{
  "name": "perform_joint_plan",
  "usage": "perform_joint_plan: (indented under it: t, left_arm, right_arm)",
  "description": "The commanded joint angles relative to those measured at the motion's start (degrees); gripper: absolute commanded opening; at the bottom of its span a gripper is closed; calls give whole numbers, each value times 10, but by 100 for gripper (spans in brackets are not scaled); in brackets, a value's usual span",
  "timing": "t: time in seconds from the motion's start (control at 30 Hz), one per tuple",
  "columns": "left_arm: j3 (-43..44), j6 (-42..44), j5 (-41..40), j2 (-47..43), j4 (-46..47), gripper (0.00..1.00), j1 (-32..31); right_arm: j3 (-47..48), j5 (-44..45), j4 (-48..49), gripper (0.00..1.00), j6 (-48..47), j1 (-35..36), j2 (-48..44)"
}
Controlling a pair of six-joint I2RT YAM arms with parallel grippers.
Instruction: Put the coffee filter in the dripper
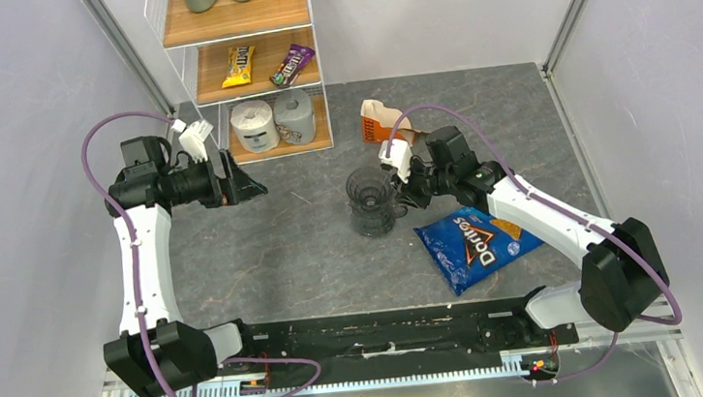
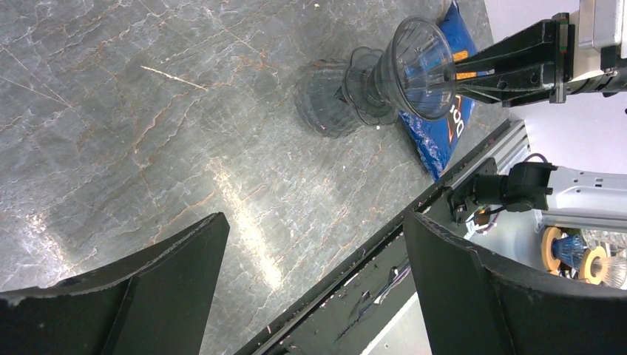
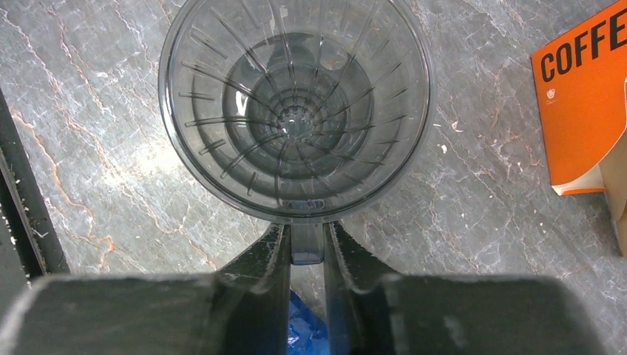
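Note:
The dark translucent dripper [image 1: 368,190] stands on a clear glass mug [image 1: 375,220] at mid-table; its ribbed cone [image 3: 296,111] is empty. My right gripper [image 1: 397,184] is shut on the dripper's small side handle [image 3: 307,248], one finger on each side [image 3: 307,231]. The dripper also shows in the left wrist view [image 2: 421,66]. My left gripper [image 1: 249,184] is open and empty [image 2: 314,222], held above the table at the left. No loose coffee filter is in view; a tan edge [image 3: 617,200] shows at the packet's mouth, and I cannot tell if it is a filter.
The orange-and-white filter packet [image 1: 379,118] lies behind the dripper, also in the right wrist view [image 3: 580,103]. A blue Doritos bag [image 1: 474,243] lies under the right arm. A shelf [image 1: 249,82] with paper rolls and candy bags stands at the back left.

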Motion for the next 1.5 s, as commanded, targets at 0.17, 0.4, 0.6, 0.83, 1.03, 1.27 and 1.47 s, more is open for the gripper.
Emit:
perform_joint_plan:
  t: [0.17,0.4,0.6,0.83,1.03,1.27,1.47]
  left_arm:
    - [11,-12,3,4,15,97,-2]
    - [11,-11,2,6,16,97,-2]
    - [12,2,11,6,12,97,-4]
    - [30,40,-56,32,0,94,-83]
    - [84,43,-154,114,8,76,-185]
    - [128,24,-210,207,36,69,-289]
    - [160,10,-221,269,54,68,-320]
  right_arm:
    - [2,-12,16,51,-10,5,-2]
    - [3,-18,-1,63,-20,5,-12]
    - [6,-26,-41,76,-31,5,-35]
    - [40,-28,-137,97,-23,3,-87]
    - [69,-14,-213,97,21,-7,-133]
    - [70,9,-248,97,55,-25,-169]
    - [73,26,-254,97,69,-36,-183]
